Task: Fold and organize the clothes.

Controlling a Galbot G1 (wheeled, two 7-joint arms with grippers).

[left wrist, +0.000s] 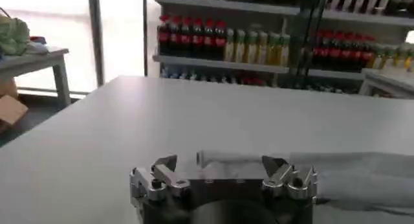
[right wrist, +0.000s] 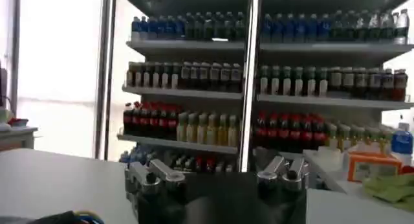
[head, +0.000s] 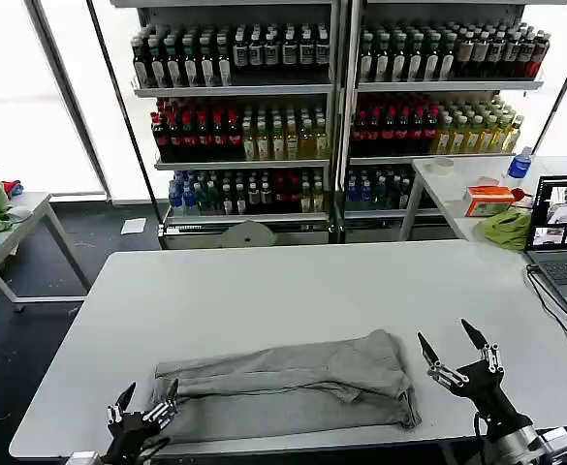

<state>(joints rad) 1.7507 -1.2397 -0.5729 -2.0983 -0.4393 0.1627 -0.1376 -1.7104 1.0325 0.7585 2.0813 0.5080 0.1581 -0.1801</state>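
I have the grey shirt (head: 283, 386) lying folded into a long band on the white tabletop (head: 293, 286), close to the near edge and running roughly parallel to it, a little nearer the left near corner than the right. Its right end bunches up into a rounded hump, while the left end lies flatter, with a fold line running along its length. My left claw (head: 144, 404) sits low at the near edge, right at the left end of the shirt, its fingers spread apart and holding nothing; from the head view I cannot tell whether the tips touch the fabric. In the left wrist view the same claw (left wrist: 223, 169) shows its two fingers wide, with the pale end of the shirt (left wrist: 336, 173) lying just beyond them on the tabletop. My right claw (head: 455, 355) stands just off the right end of the shirt, near the near edge, raised with its fingers pointing up and away from me, splayed and empty, clear of the cloth. The right wrist view shows that claw (right wrist: 217, 173) open as well. A laptop (head: 564, 237) sits at the right edge of the tabletop.
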